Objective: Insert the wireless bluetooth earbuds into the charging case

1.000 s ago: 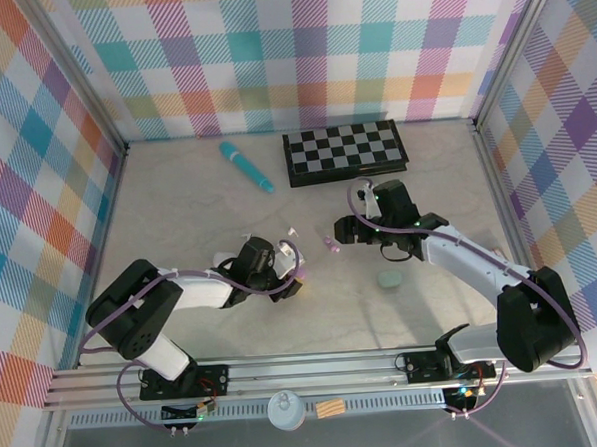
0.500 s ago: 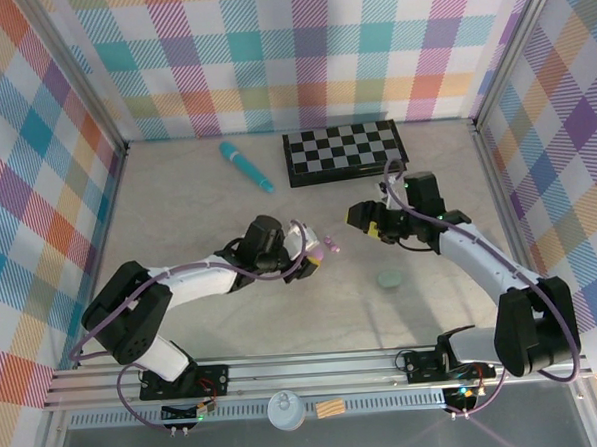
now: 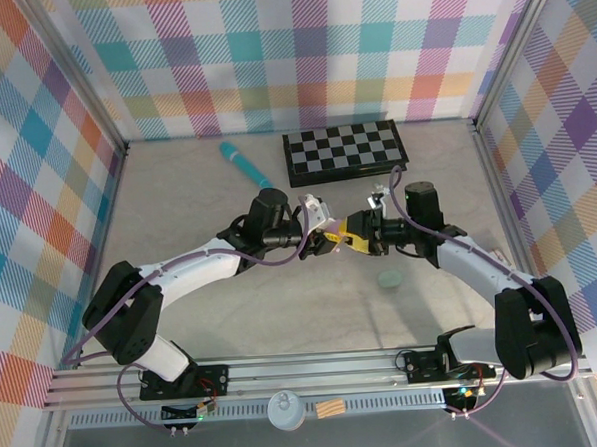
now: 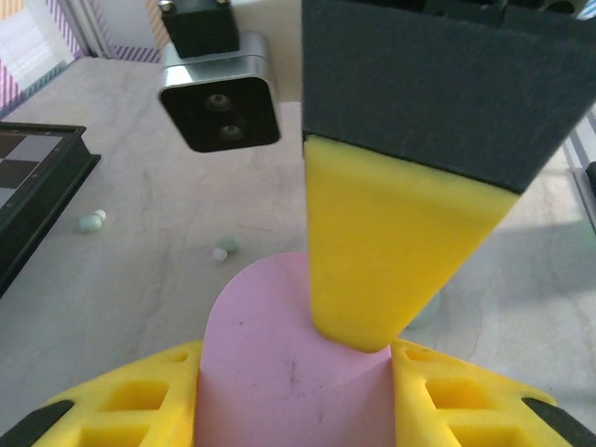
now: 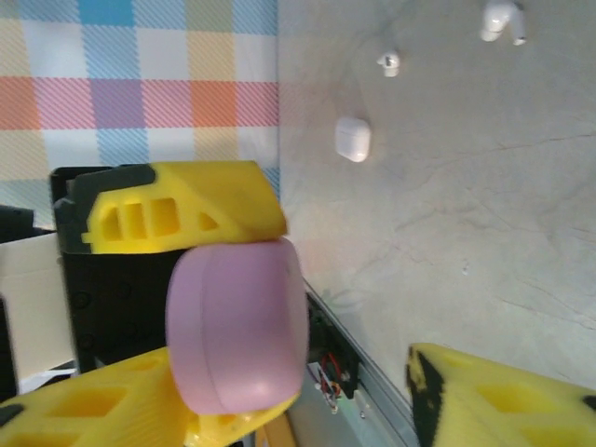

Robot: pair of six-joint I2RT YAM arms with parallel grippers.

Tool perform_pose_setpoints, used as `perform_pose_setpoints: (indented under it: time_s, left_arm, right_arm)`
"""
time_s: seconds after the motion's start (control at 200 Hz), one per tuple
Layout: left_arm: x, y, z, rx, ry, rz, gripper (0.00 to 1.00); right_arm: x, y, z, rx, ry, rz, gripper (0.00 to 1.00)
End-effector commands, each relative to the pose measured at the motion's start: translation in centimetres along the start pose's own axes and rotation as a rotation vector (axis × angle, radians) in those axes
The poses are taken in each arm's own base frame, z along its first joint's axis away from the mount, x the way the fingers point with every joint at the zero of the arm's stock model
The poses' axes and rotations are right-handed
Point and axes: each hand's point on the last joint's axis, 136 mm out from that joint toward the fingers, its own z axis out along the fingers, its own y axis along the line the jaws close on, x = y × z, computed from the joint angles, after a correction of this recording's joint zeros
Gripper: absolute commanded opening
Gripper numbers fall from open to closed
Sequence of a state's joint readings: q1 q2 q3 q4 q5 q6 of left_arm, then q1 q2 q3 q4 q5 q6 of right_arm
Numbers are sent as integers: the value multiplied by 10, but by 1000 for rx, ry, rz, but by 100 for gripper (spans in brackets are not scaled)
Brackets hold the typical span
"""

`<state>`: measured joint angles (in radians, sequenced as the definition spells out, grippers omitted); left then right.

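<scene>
**Pink charging case [image 5: 237, 321] at table [image 3: 198, 209] centre.**
Left gripper [image 3: 317, 231] is clamped on it. Right gripper [image 3: 355, 237] jaws stand apart, one finger [image 4: 391, 251] touching it. Whitish earbuds [image 5: 387, 62] lie loose on the table.

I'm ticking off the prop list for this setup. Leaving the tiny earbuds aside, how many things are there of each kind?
Charging cases: 3, namely a pink case, a green case and a white case
Teal stick: 1
Chessboard: 1
Total: 5
</scene>
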<state>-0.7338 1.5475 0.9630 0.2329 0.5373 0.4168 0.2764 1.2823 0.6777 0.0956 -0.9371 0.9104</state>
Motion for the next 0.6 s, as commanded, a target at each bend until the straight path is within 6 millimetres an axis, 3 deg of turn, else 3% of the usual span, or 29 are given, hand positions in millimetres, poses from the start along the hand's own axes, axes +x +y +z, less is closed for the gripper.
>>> perform_pose_setpoints:
  time_s: [0.0, 0.185, 0.28, 0.43, 0.51, 0.595]
  left_arm:
    - [-15, -16, 1, 77, -38, 41, 35]
    - [-13, -19, -2, 82, -31, 39, 35]
    - [-12, -20, -4, 80, -29, 40, 38]
    - [-27, -14, -10, 25, -141, 19, 76]
    - [-42, -9, -22, -8, -263, -7, 83]
    - [-59, -2, -39, -25, -401, -43, 83]
  right_arm:
    - [1, 12, 2, -58, 16, -2, 51]
    - [0, 13, 2, -57, 19, -2, 23]
    - [0, 14, 2, -58, 17, -4, 18]
    - [-6, 25, 1, -103, 11, 6, 14]
    - [-10, 35, 3, -167, 42, 38, 14]
    - [-19, 51, 4, -241, 42, 38, 13]
